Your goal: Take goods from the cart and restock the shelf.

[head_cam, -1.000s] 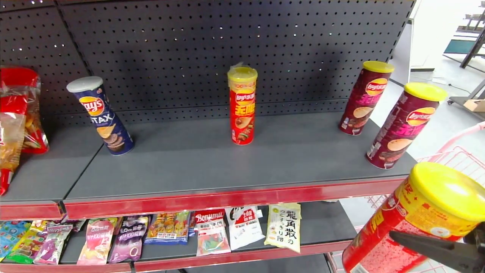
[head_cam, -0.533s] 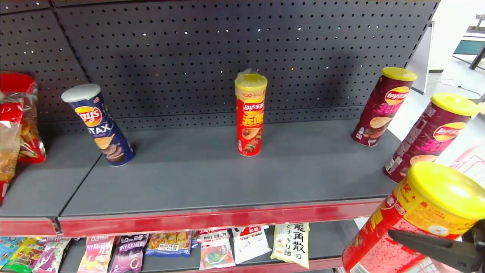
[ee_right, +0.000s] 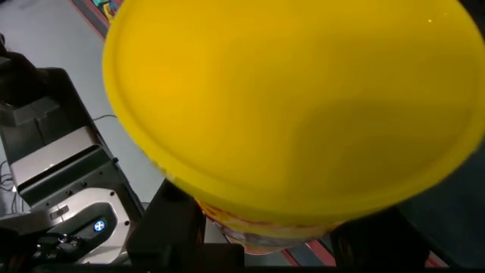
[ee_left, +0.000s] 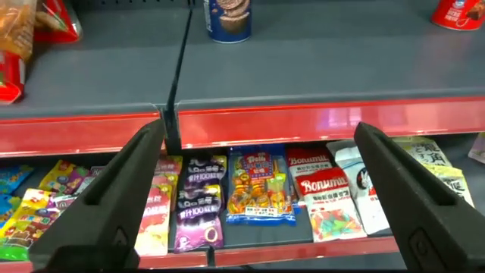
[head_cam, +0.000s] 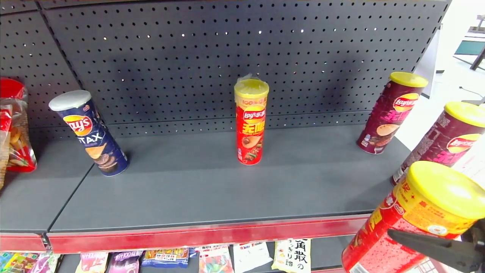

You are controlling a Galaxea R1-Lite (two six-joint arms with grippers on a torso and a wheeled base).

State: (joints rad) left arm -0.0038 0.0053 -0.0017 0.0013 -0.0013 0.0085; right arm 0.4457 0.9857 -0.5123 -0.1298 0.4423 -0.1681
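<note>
A red chip can with a yellow lid is held tilted at the lower right, in front of the shelf's right end. My right gripper is shut on the can's body, and its yellow lid sits close to the wrist camera. The grey top shelf with a red front edge carries a blue can, a red can and two maroon cans. My left gripper is open and holds nothing, facing the lower shelf's front.
Snack bags stand at the shelf's left end. Flat candy packets line the lower shelf. A dark pegboard wall backs the shelf. Bare shelf surface lies between the blue, red and maroon cans.
The whole head picture has shifted, so the camera moved: the shelf now sits lower and nearer. The red can stays in my right gripper at the same spot in the picture.
</note>
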